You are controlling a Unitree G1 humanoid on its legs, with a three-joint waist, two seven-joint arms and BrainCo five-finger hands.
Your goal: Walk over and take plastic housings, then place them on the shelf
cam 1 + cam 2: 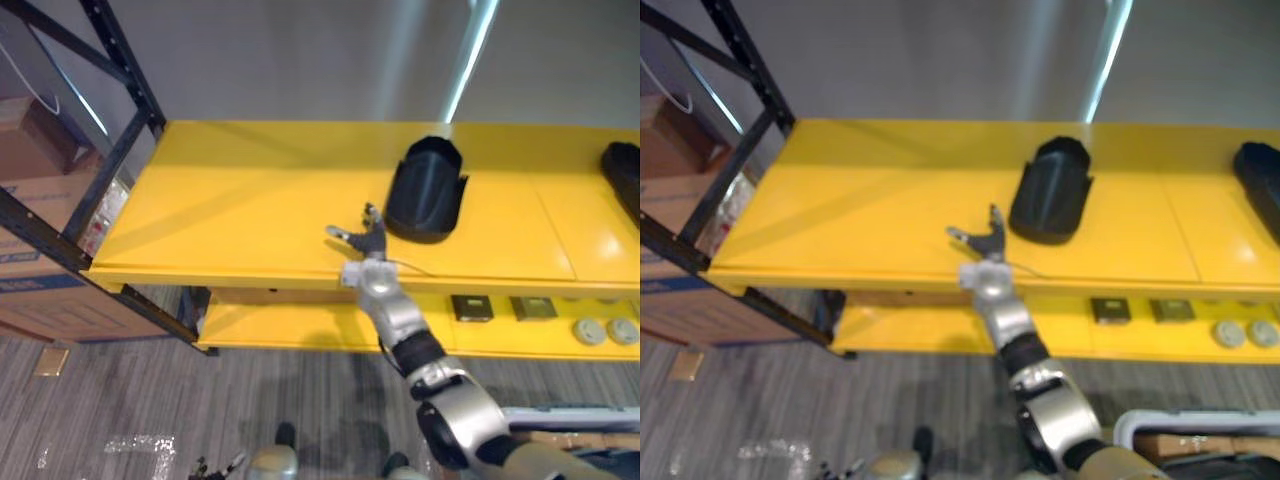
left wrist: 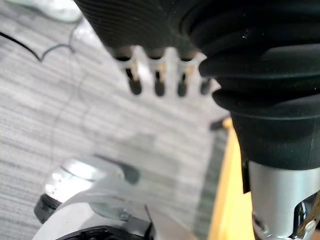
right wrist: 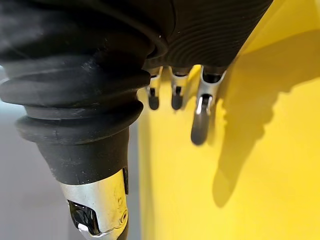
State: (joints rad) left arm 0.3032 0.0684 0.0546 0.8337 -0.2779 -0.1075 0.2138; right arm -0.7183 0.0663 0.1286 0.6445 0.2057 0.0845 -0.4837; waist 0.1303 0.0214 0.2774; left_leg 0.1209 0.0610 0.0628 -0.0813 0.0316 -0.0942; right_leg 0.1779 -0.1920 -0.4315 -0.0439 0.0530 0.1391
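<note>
Plastic housing (image 1: 425,190) lies on the top board of the yellow shelf (image 1: 230,220), right of the middle and nearer the back edge than the front. That board is smooth, glossy painted metal, held in a black steel frame (image 1: 120,150) with slanted braces at its left end. Brown cardboard boxes (image 1: 40,250) stand on the grey striped floor (image 1: 150,400) beside the shelf's left end.

The housing is matte black, a rounded shell with a ribbed upper part, narrower at its back end and wider toward the front. A second black housing (image 1: 625,175) lies at the right edge of the same board, cut off by the view.

The right arm reaches up and forward, silver-grey with a dark band at the wrist. The right hand (image 1: 368,245) is raised over the front edge of the top board, just left of the first housing and apart from it. Its fingers (image 3: 200,120) are spread and straight, holding nothing, with the thumb out to the left.

The left hand (image 2: 159,82) hangs over the floor, its fingers straight and empty.

On the lower board, toward its right end, lie two small dark square parts (image 1: 470,307) and two round grey discs (image 1: 590,330).
</note>
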